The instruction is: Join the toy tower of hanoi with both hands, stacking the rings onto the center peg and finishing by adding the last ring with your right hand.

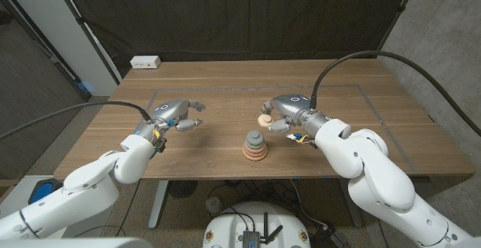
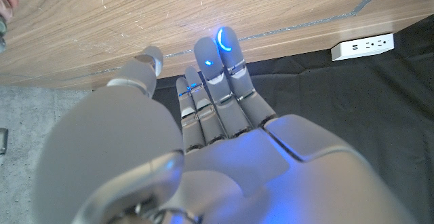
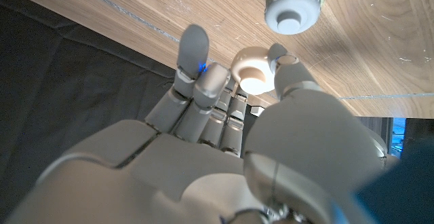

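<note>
Tower (image 1: 255,147) stands just right of the frame's centre in the head view, rings stacked with a grey one on top. At centre left, the left hand (image 1: 177,116) hovers with fingers apart, holding nothing. Right of the tower and just above it, the right hand (image 1: 286,111) pinches the pale last ring (image 1: 264,119). The pinch looks light: the ring could slip, or miss the peg if lowered off-axis

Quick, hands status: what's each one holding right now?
Left hand: open, holding nothing.
Right hand: holding the small peach ring, beside the stacked tower.
</note>
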